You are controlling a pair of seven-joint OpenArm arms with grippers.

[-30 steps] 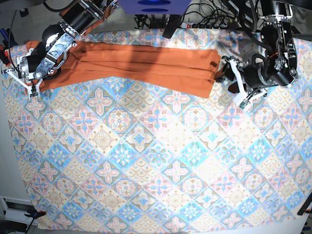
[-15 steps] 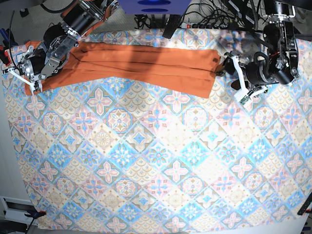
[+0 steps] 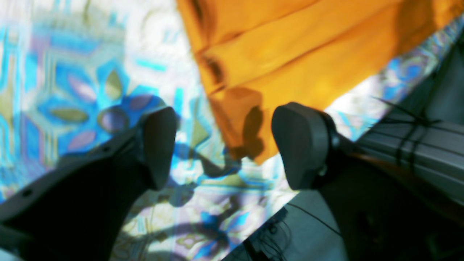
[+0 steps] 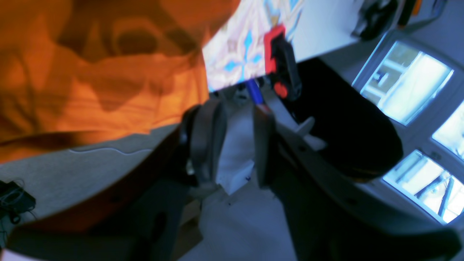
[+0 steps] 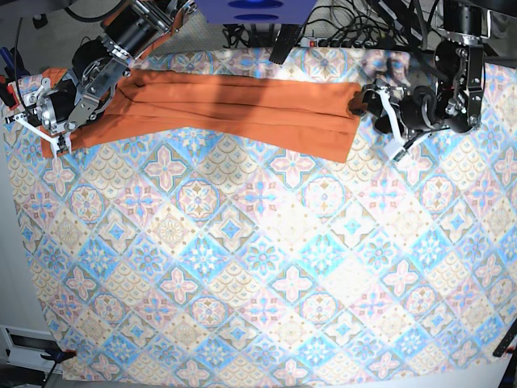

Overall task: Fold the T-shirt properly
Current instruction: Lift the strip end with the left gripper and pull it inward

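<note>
The orange T-shirt [image 5: 242,109] lies as a long folded strip across the far part of the table, and its layered right corner [image 3: 253,98] shows in the left wrist view. My left gripper [image 5: 388,121] hovers just off that right end. It is open [image 3: 224,145], with only tablecloth and the shirt's tip beyond the gap. My right gripper [image 5: 44,133] is at the strip's left end near the table corner. Its fingers [image 4: 206,141] stand slightly open with nothing between them, and rumpled orange cloth [image 4: 90,72] lies beside them.
The blue-and-pink patterned tablecloth [image 5: 258,267] covers the table. A red clamp [image 4: 277,61] grips the table edge near my right gripper. Cables and a power strip [image 5: 347,40] run along the back edge. A small clamp [image 5: 60,354] sits at the front left corner.
My right gripper's jaws have parted at the shirt's left end. My left gripper has shifted toward the far edge beside the right end, its jaws spread wide.
</note>
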